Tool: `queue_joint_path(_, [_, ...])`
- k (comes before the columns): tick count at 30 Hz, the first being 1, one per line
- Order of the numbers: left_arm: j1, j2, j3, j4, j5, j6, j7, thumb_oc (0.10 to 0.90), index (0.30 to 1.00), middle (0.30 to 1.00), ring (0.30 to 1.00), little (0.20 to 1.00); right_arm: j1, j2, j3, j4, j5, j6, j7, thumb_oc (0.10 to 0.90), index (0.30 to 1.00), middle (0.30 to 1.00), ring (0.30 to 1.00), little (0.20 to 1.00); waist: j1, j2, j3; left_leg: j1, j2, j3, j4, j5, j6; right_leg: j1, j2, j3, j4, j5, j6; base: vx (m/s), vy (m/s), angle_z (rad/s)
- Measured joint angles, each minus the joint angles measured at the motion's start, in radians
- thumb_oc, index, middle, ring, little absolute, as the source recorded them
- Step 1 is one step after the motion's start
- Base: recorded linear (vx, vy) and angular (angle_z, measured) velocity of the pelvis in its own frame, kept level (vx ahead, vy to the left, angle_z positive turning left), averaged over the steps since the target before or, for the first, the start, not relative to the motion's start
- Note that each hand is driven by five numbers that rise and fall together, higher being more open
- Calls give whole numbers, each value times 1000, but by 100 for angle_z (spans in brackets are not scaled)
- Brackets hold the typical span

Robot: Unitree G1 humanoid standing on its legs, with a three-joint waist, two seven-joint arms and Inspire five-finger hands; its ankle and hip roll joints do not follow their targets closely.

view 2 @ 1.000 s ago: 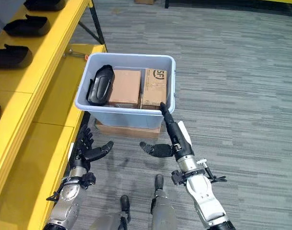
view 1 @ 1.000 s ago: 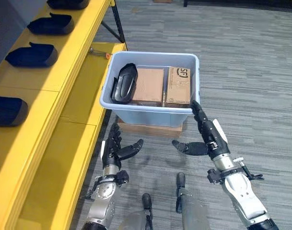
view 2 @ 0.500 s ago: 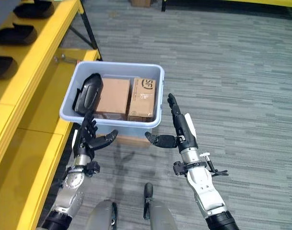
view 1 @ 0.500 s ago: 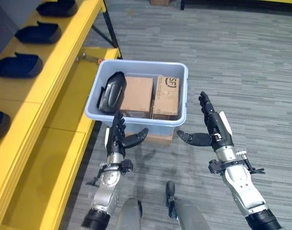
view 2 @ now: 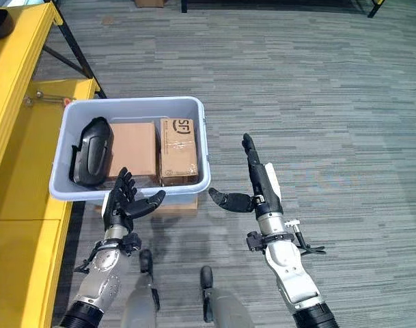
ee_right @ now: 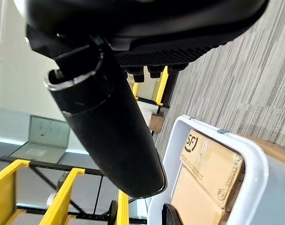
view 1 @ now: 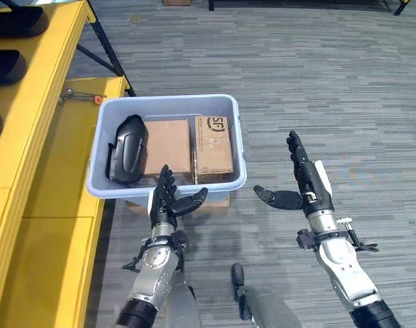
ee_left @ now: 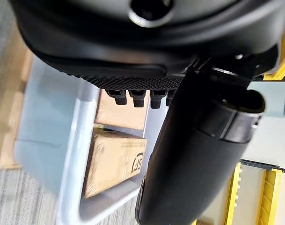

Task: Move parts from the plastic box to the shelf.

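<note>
Pale blue plastic box [view 1: 168, 188] is taken as the landmark; it sits on the grey carpeted floor [view 1: 344, 82], raised on a flat cardboard piece [view 1: 221, 202]. Inside it, one black part [view 1: 126, 149] lies against the wall nearest the yellow shelf [view 1: 30, 123], with two cardboard cartons [view 1: 188, 145] filling the remaining space. The left hand [view 1: 168, 202] is held at the near wall of the box, fingers spread wide, nothing gripped. The right hand [view 1: 302, 184] is held apart from the box on its far-from-shelf side, also spread and empty. The step in hand is judged to be the approach before a grasp; no part has been lifted. The next move calls for reaching over the near rim toward the black part. Open floor is available beyond the box; the shelf edge runs close alongside.
</note>
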Motion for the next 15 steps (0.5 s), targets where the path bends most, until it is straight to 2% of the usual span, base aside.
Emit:
queue_joint_path(1, [-11, 4, 0, 0, 2, 0, 2, 900, 1000, 1000, 1000, 1000, 4, 13, 2, 1, 0, 1, -5, 900, 1000, 1000, 1000, 1000, 1, -12, -2, -1, -33, 11, 0, -1, 16, -7, -33, 7, 4, -8, 20, 47, 216, -1])
queue_joint_path(2, [-15, 4, 0, -3, 2, 0, 4, 900, 1000, 1000, 1000, 1000, 4, 14, 4, 0, 0, 0, -6, 900, 1000, 1000, 1000, 1000, 3, -13, -2, -1, -51, 18, 0, -6, 23, -6, -52, 6, 6, -13, 28, 45, 199, 16])
queue_joint_path(3, [-29, 9, 5, -8, 2, 0, 17, 900, 1000, 1000, 1000, 1000, -7, 16, 20, 0, -1, 1, 1, 900, 1000, 1000, 1000, 1000, 10, -15, -3, 1, -110, 29, 1, -20, 57, -3, -114, 9, 4, -27, 61, 52, 190, 19])
queue_joint_path(5, [-37, 20, 22, -18, 2, 0, 30, 900, 1000, 1000, 1000, 1000, -18, 28, 33, 0, -1, 1, 8, 900, 1000, 1000, 1000, 1000, 19, -19, -3, 1, -154, 33, 6, -37, 81, 10, -157, 8, -16, -23, 91, 51, 173, 15])
queue_joint_path(6, [-51, 39, 26, -20, 2, -1, 43, 900, 1000, 1000, 1000, 1000, -20, 34, 34, 0, -1, 2, 8, 900, 1000, 1000, 1000, 1000, 37, -22, -3, 1, -173, 40, 16, -50, 96, 18, -177, 9, -27, -18, 101, 64, 184, 10])
queue_joint_path(7, [-53, 46, 29, -20, 2, -1, 46, 900, 1000, 1000, 1000, 1000, -23, 35, 34, 0, -1, 3, 8, 900, 1000, 1000, 1000, 1000, 40, -25, -3, 5, -184, 40, 22, -58, 103, 29, -188, 8, -37, -17, 104, 67, 157, -1])
queue_joint_path(9, [-54, 47, 47, -20, 2, -3, 50, 900, 1000, 1000, 1000, 1000, -40, 34, 34, 0, -2, 12, 8, 900, 1000, 1000, 1000, 1000, 48, -63, -4, -4, -195, 51, 66, -93, 108, 43, -205, 9, -49, -15, 115, 91, 161, -7])
queue_joint_path(10, [-52, 46, 42, -20, 2, -3, 49, 900, 1000, 1000, 1000, 1000, -43, 34, 32, 0, -3, 15, 7, 900, 1000, 1000, 1000, 1000, 54, -92, -16, -18, -196, 51, 96, -115, 107, 43, -208, 8, -52, -17, 116, 96, 164, -3])
queue_joint_path(12, [-53, 47, 23, -20, 1, -3, 48, 900, 1000, 1000, 1000, 1000, -44, 38, 31, 0, -21, 16, 6, 900, 1000, 1000, 1000, 1000, 49, -121, -32, -40, -196, 48, 132, -136, 112, 39, -212, 7, -53, -21, 117, 57, 128, 3])
queue_joint_path(13, [-54, 47, 16, -20, 1, -3, 48, 900, 1000, 1000, 1000, 1000, -47, 44, 31, 0, -21, 16, 6, 900, 1000, 1000, 1000, 1000, 50, -132, -37, -46, -201, 46, 142, -147, 120, 37, -216, 6, -49, -23, 118, 43, 151, 6])
queue_joint_path(15, [-56, 44, 4, -20, 2, -3, 47, 900, 1000, 1000, 1000, 1000, -53, 44, 30, 0, -20, 16, 6, 900, 1000, 1000, 1000, 1000, 47, -133, -40, -61, -212, 44, 171, -165, 128, 28, -227, 6, -26, -34, 125, 57, 179, 7])
